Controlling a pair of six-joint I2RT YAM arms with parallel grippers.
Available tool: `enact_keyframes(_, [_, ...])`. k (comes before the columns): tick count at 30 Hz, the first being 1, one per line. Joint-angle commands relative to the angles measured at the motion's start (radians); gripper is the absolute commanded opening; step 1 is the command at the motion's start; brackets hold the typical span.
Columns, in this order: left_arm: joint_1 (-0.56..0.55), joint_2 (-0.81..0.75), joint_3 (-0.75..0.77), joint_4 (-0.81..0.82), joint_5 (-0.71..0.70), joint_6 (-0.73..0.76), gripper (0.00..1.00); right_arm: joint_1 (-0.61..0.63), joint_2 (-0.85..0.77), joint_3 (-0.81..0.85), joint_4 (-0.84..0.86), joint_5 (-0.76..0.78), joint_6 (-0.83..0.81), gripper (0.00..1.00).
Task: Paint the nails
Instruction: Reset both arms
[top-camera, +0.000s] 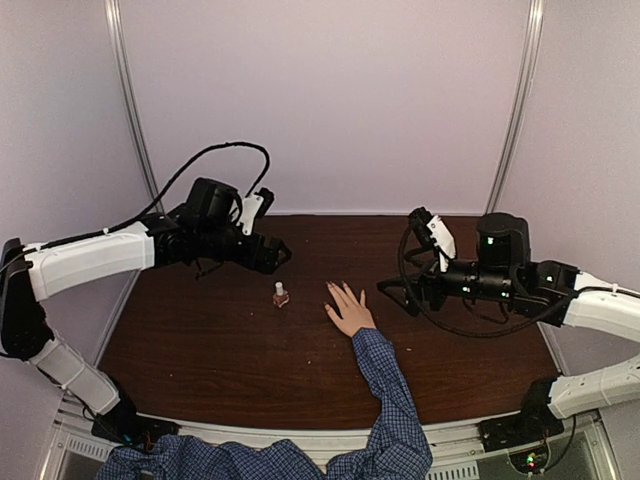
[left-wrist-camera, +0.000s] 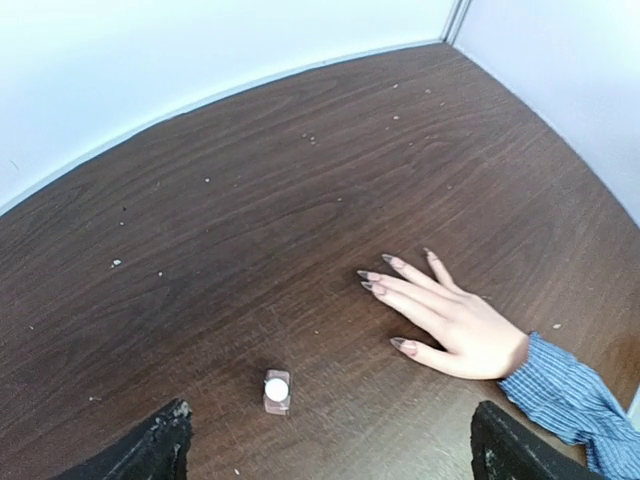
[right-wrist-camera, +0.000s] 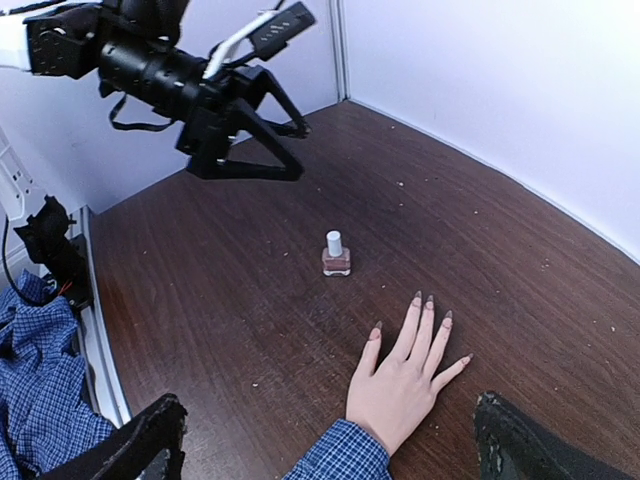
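Hand (top-camera: 352, 318) flat on table (top-camera: 200, 340), nails (right-wrist-camera: 418, 297) forward; left pincer (left-wrist-camera: 330, 412) and right pincer (right-wrist-camera: 328, 415) aloft, wide open, empty

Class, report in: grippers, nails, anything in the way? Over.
Left gripper open, empty; right gripper open, empty. Nails: hand flat on table. Bottle capped, left of hand; nothing blocking.

- A small nail-polish bottle (top-camera: 281, 294) stands upright near the middle of the table, white cap on, pinkish-brown polish inside.
- The table (top-camera: 190, 340) is dark brown wood grain, dotted with pale specks (left-wrist-camera: 116, 263).
- Plain pale walls (top-camera: 330, 100) close in three sides.
- A blue checked sleeve (top-camera: 388, 385) lies across the table's near edge.
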Motion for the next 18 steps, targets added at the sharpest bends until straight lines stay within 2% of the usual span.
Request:
enact_keyframes(1, [0.044,-0.094,0.0,-0.068,0.069,-0.053,0.98,-0.088,0.0,0.032,-0.021,-0.054,0.062,1.0])
enact_keyframes(10, [0.109,-0.267,-0.19,-0.098,-0.107,-0.206,0.98,-0.282,-0.027,-0.081,-0.019,-0.06,0.187,1.0])
enact_keyframes(18, [0.109,-0.268,-0.345,-0.082,-0.143,-0.247,0.98,-0.351,-0.076,-0.226,0.028,-0.021,0.228,1.0])
